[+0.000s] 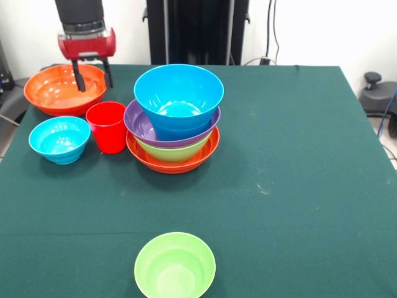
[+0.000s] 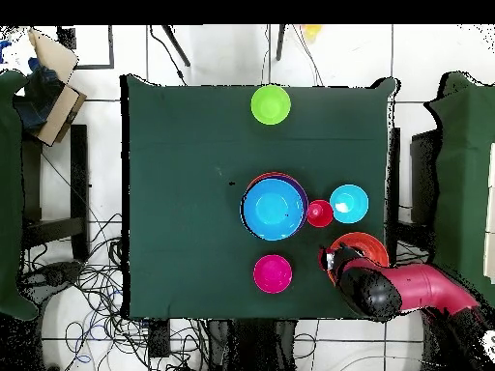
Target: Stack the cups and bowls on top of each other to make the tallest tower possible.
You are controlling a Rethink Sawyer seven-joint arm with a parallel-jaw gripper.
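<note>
The tower (image 1: 173, 124), 4 nested bowls on a wide orange base, stands mid-table beside the loose orange bowl (image 1: 53, 93), where the gripper (image 1: 92, 76) hangs, prongs spread and empty, apparently about to grasp its rim. A green bowl (image 1: 175, 266), small blue bowl (image 1: 59, 139) and red cup (image 1: 107, 126) wait.

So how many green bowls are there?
2. A lone green bowl sits at the front view's near table edge. A nested green bowl lies in the tower, between purple bowl and orange base bowl. More could hide inside.
</note>
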